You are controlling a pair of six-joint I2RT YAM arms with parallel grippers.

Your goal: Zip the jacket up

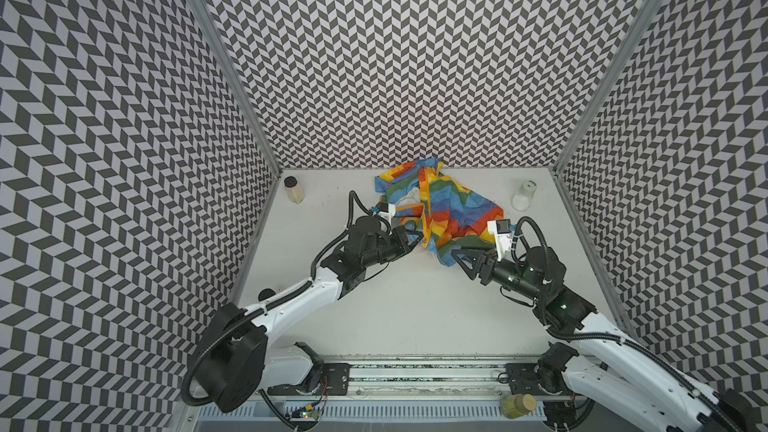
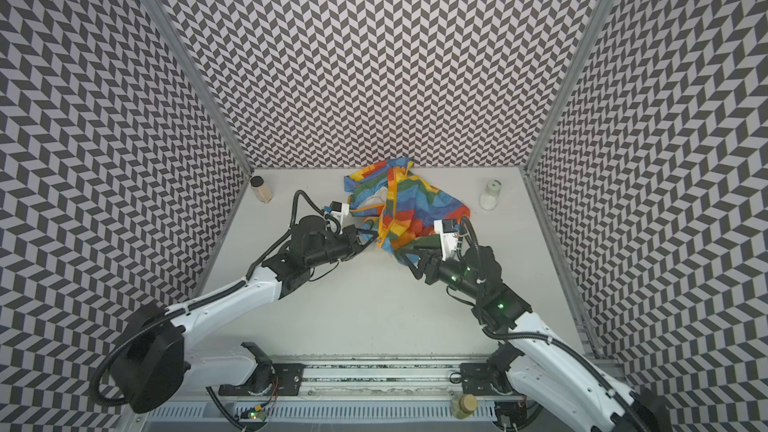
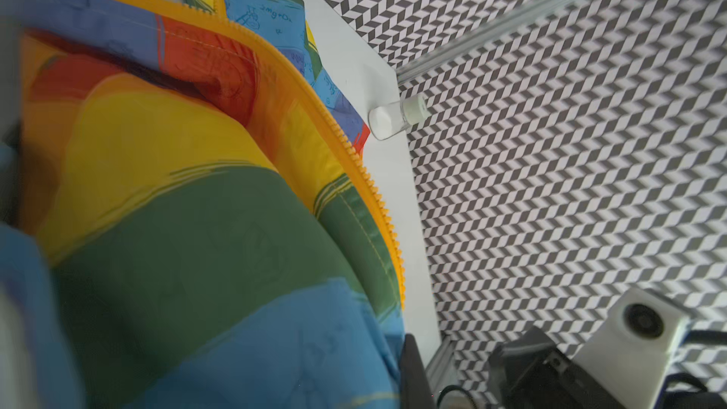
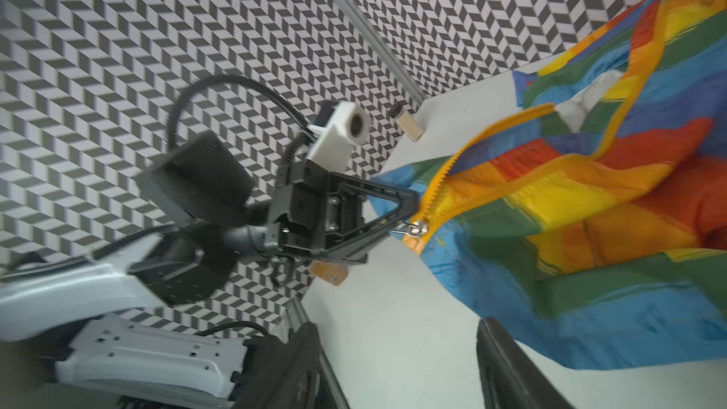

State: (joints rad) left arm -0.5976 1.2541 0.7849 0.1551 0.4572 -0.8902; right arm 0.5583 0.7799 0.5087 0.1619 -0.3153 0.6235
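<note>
Top views, both, catalogued from the near side: white counter (image 1: 395,317). The left tool (image 1: 419,239) is seen pressed fully together, and in the right wrist view it is pinched on the silver zipper pull (image 4: 415,228) at the jacket's near edge. The right tool (image 1: 462,261) is held with jaws well parted and nothing between them, just over the blue hem.

The jacket (image 1: 449,205) is laid crumpled at the middle rear of the counter, its far end close to the patterned back wall (image 1: 395,76). Thin fabric is noted, in blue, green, yellow, orange and red bands, with faint line drawings printed on it. An orange-yellow toothed zipper strip (image 3: 354,159) is seen unfastened above the pull. Cream-white lining (image 4: 578,112) is exposed in the opening.

A tan-filled jar (image 1: 294,189) and a white bottle (image 1: 524,196) are stood well apart from it, at the rear corners.
</note>
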